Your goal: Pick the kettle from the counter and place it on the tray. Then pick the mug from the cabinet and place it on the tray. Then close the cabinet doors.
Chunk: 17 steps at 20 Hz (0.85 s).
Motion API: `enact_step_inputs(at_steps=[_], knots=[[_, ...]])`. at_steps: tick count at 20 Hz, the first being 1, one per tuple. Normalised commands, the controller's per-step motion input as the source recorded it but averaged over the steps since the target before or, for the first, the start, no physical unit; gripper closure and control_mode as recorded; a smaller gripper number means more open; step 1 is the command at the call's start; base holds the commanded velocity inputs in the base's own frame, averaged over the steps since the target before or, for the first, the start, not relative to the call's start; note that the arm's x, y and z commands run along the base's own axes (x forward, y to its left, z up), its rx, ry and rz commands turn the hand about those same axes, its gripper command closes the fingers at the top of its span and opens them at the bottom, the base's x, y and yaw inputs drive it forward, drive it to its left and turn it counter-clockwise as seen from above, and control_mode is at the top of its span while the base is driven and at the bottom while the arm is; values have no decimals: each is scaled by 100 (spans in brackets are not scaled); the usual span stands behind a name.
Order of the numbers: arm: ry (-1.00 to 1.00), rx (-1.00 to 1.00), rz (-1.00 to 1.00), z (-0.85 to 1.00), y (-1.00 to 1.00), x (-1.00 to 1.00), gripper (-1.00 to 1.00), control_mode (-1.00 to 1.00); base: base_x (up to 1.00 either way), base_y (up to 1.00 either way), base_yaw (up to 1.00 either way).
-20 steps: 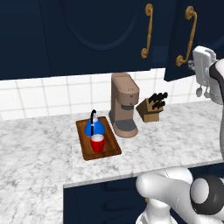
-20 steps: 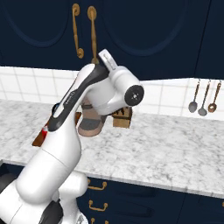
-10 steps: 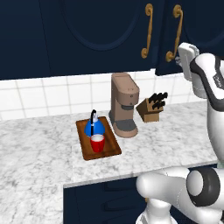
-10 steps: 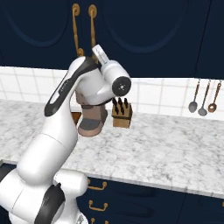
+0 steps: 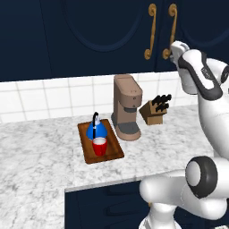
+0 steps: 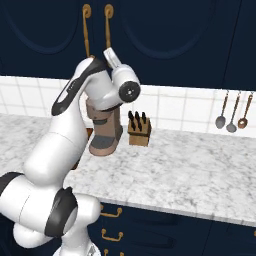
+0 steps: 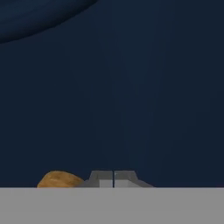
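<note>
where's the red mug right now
The mug stands on the tray at the middle of the counter in the left base view, right in front of the kettle and left of the coffee machine.

The desk looks like polished marble, white with grey veins, smooth with a soft sheen. Near its middle the tray shows dark brown wood with a visible grain. On it, the kettle has a glossy bright blue shell, and the mug a smooth plain red outside. The cabinet doors are matt dark navy, painted-looking, with curved handles of warm brass. Toward the desk's back edge, the coffee machine is satin tan-brown and the knife block pale wood. The wall tiles look glazed white.
</note>
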Motion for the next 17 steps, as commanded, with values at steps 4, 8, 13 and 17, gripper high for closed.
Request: enact_step_inputs(at_steps=[4,8,13,17], knots=[[3,0,-4,0,43,49,100,-100,0,0,0],[2,0,-3,0,44,47,100,-100,0,0,0],[2,0,-3,-1,36,41,100,-100,0,0,0],[4,0,-2,0,31,38,100,-100,0,0,0]])
